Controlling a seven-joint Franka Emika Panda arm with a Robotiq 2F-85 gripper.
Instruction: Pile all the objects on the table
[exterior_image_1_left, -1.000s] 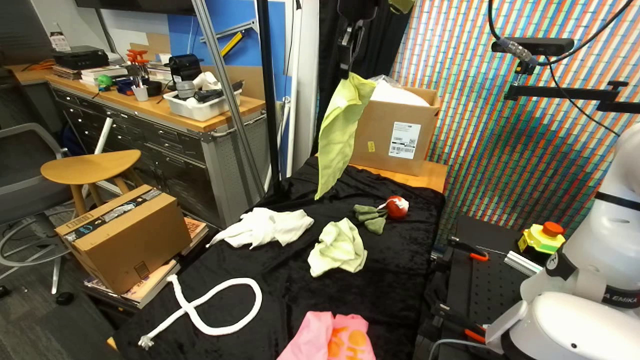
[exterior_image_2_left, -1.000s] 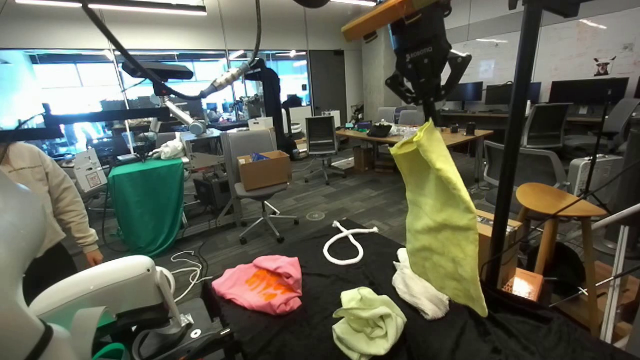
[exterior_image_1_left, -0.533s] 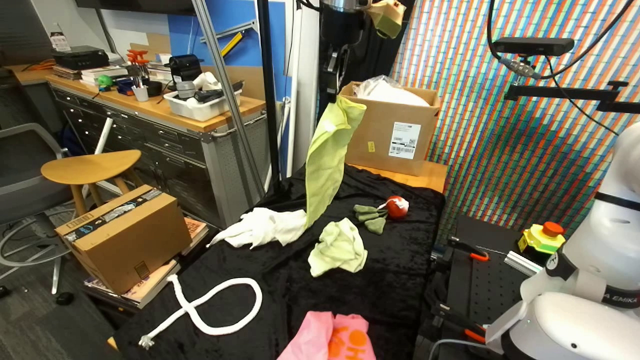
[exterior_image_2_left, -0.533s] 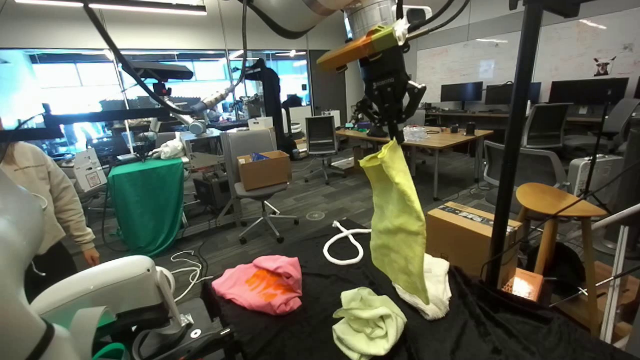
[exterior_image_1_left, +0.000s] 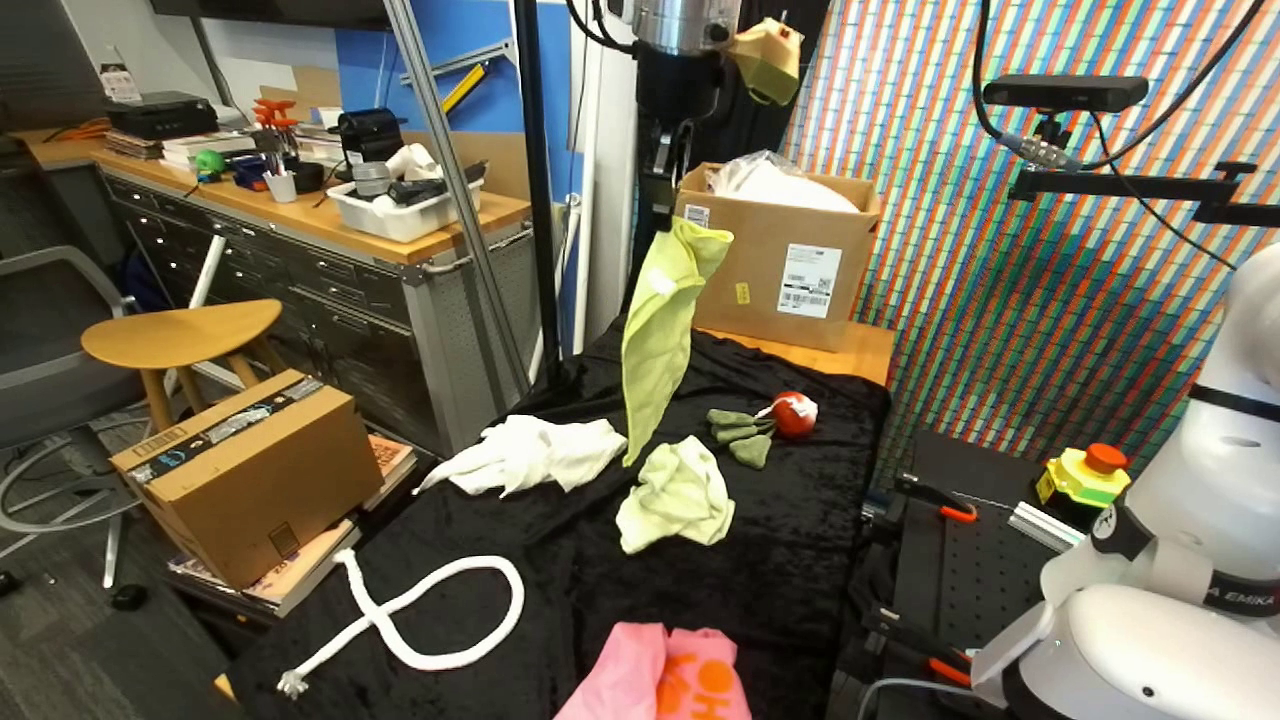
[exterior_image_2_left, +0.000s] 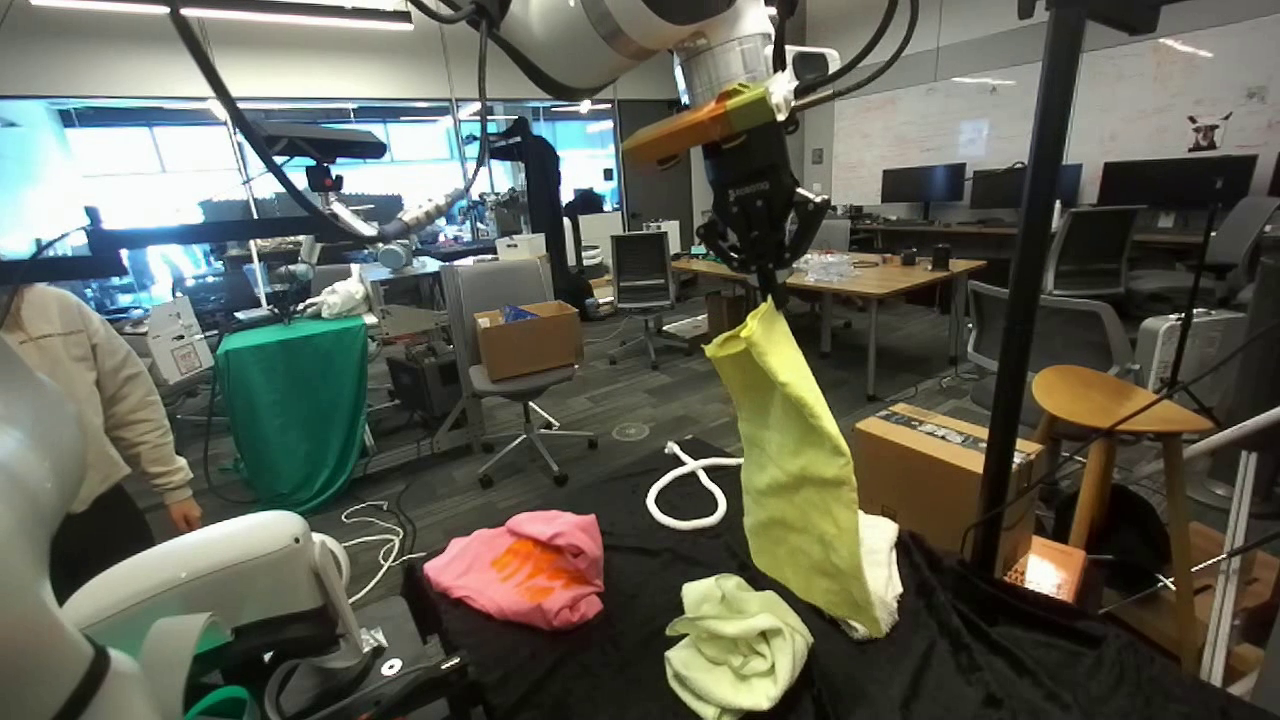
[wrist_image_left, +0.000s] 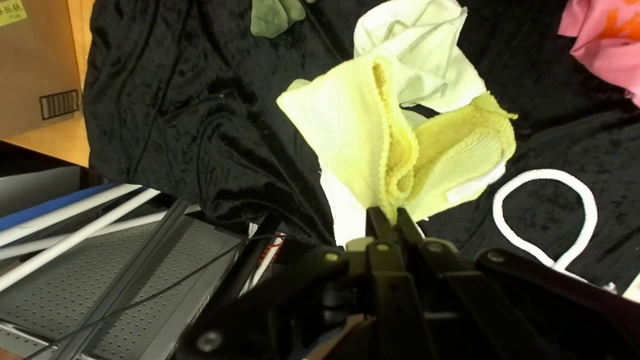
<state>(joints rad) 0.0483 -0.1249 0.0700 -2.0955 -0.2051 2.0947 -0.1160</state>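
My gripper (wrist_image_left: 392, 216) is shut on the upper edge of a yellow-green cloth (exterior_image_1_left: 660, 330), which hangs in a long fold above the table (exterior_image_1_left: 785, 570) with its black cover. The cloth's lower tip comes down between the white cloth (exterior_image_1_left: 530, 455) and a crumpled pale green cloth (exterior_image_1_left: 680, 497); whether it touches either I cannot tell. In an exterior view it partly hides the white cloth (exterior_image_2_left: 882, 565). The pink cloth with orange print (exterior_image_2_left: 520, 570) lies apart, near the robot's side. Behind the pale green cloth lies a red ball-like item (exterior_image_1_left: 796, 415) with green leaf-like pieces (exterior_image_1_left: 740, 430).
A looped white rope (exterior_image_1_left: 440, 661) lies on the table. At the far end stands a cardboard box (exterior_image_1_left: 735, 270) with a white label. Beside the table rises a black post (exterior_image_2_left: 1025, 260). Another cardboard box (exterior_image_1_left: 260, 470) sits below the table's edge, near a stool (exterior_image_1_left: 180, 335).
My gripper has come down and shifted across the table with the yellow-green cloth, whose tip now hangs lower and swings slightly. Everything on the table lies where it was.
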